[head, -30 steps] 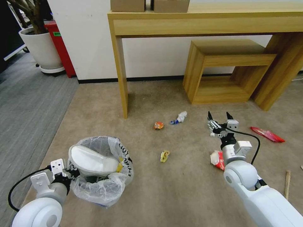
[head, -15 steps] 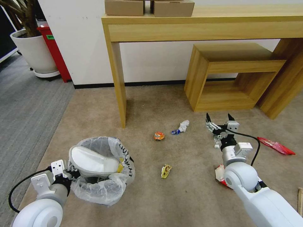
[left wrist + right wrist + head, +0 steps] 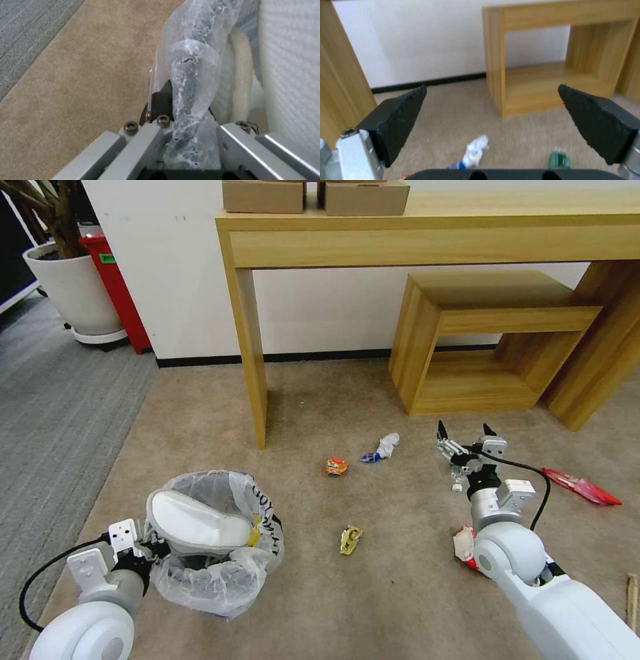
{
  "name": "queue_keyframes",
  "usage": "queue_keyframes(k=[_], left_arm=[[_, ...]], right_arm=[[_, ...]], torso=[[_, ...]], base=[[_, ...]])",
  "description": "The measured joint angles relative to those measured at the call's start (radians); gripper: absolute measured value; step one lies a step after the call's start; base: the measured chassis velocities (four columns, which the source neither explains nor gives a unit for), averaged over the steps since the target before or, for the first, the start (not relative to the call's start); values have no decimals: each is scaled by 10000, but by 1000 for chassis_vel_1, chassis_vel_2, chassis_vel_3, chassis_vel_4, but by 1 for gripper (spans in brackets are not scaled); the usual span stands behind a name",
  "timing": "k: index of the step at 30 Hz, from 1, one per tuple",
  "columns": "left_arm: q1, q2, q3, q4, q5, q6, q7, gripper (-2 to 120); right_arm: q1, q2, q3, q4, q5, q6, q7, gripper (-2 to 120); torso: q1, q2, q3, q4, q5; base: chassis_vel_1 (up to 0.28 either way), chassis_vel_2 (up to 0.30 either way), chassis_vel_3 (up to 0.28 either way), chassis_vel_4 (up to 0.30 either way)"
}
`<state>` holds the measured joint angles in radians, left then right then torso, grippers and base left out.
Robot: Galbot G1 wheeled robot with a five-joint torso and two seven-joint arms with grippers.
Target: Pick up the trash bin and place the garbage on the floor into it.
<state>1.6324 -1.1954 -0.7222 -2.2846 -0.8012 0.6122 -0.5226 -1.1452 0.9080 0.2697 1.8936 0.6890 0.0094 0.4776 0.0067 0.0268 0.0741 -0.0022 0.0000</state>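
Note:
The trash bin (image 3: 220, 573), lined with a crinkly white bag, sits low at my left with a white slipper (image 3: 193, 521) in it. My left gripper (image 3: 155, 548) is shut on its rim; in the left wrist view the bag rim (image 3: 191, 82) runs between the fingers (image 3: 162, 100). My right gripper (image 3: 465, 437) hangs open well above the floor, with nothing between its fingers (image 3: 398, 112). A small green-label bottle (image 3: 559, 159) lies right below it, and a crumpled tissue (image 3: 385, 446) to its left. An orange wrapper (image 3: 336, 466), a yellow wrapper (image 3: 351, 539) and a red wrapper (image 3: 581, 487) lie scattered about.
A red-white carton (image 3: 464, 543) shows partly behind my right arm, a wooden stick (image 3: 632, 592) at the far right. A long wooden table (image 3: 243, 347) and a low wooden stool (image 3: 467, 340) stand ahead by the wall. Grey ribbed carpet (image 3: 53, 420) and a potted plant (image 3: 63, 287) lie left.
The whole picture has shifted as the camera moved. My right gripper now stands a little lower over the carpet, above the small bottle. The left gripper still holds the bin's rim.

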Motion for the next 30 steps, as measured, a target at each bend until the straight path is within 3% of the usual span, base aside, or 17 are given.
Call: queue_keyframes(k=[18, 23, 30], left_arm=[[-447, 18, 271, 456, 25, -1, 16, 1], [-523, 18, 321, 561, 30, 1, 33, 1], [-577, -27, 334, 628, 114, -25, 97, 1]], right_arm=[[-354, -605, 574, 289, 1367, -1156, 689, 100], [-539, -915, 771, 295, 2010, -2140, 1080, 100], [-544, -1334, 992, 424, 3305, -4459, 1862, 100]], torso=[[0, -1, 1, 0, 0], [0, 0, 1, 0, 0], [1, 0, 0, 0, 2]], base=[[0, 0, 0, 0], [0, 0, 0, 0], [0, 0, 0, 0]])
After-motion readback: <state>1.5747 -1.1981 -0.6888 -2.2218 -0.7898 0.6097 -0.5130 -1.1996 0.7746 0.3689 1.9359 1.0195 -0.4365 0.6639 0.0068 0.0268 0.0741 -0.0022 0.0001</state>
